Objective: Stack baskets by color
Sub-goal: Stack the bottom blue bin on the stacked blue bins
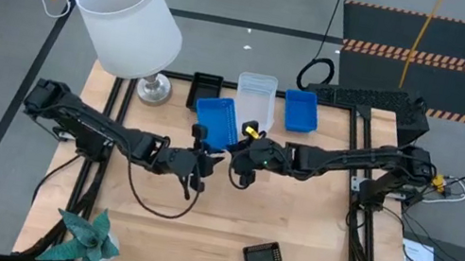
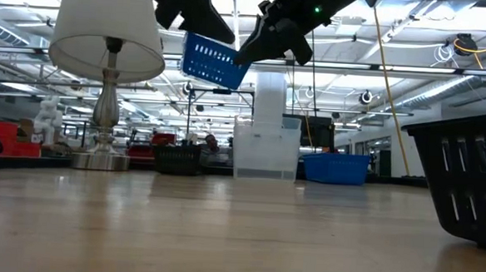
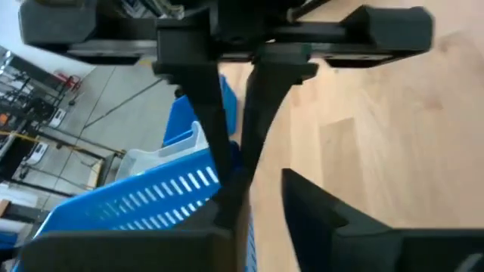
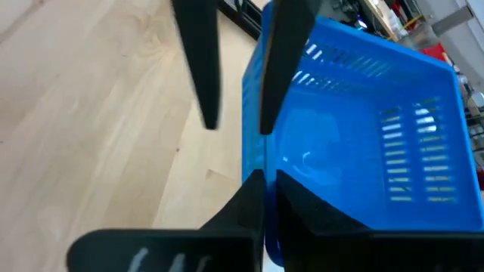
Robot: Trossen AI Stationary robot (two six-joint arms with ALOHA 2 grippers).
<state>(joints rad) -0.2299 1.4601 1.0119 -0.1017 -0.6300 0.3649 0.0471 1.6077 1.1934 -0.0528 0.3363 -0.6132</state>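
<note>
The blue basket (image 1: 218,120), of glossy plastic with slotted, tapered walls, hangs tilted in the air in front of the clear baskets (image 1: 255,99). The right gripper (image 1: 243,148) is closed on its rim. The left gripper (image 1: 200,134) has its fingers slightly apart around the same rim; it seems not to pinch it. The low view shows the basket lifted above the wooden table (image 1: 196,230). The high and low views show another blue basket (image 1: 299,110) right of the clear ones.
</note>
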